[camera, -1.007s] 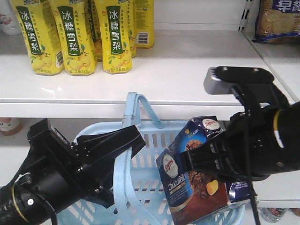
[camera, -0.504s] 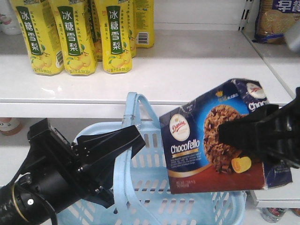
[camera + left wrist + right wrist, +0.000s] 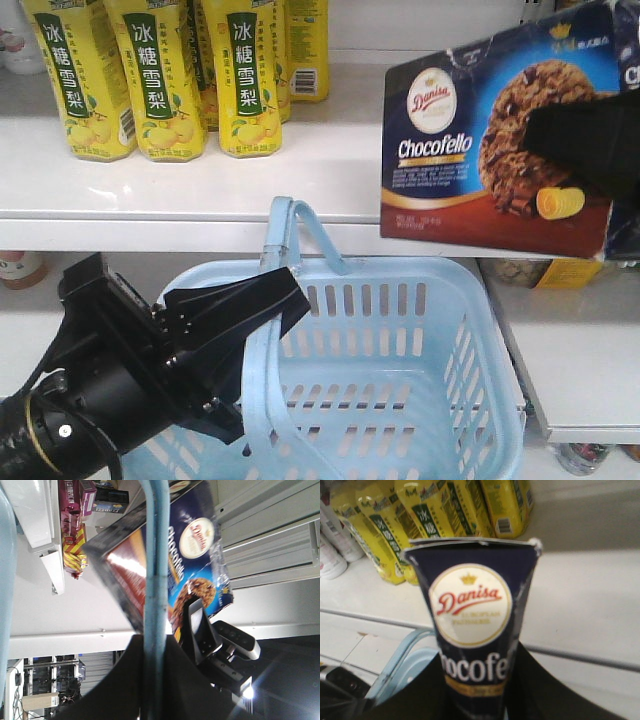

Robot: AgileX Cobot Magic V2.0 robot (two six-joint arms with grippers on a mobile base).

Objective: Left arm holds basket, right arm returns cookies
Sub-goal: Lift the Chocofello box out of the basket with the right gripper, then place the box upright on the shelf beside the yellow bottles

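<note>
The right claw (image 3: 590,140) was clamped on the Chocofello cookie box (image 3: 470,150), its dark fingers pressed across the cookie picture on the front face, and it held the navy box tilted in the air, level with the white shelf (image 3: 330,170) and clear above the basket (image 3: 400,370). From the right wrist view the box stood end-on between the fingers, the white Danisa oval facing the camera. Down at the lower left, the left claw (image 3: 235,320) was closed around one hoop handle (image 3: 275,260) of the light blue basket, with the handle running straight up between its black jaws in the left wrist view. The basket sat just below the shelf edge. Yellow drink bottles (image 3: 160,80) stood in a row at the shelf's left end, well apart from the box.
</note>
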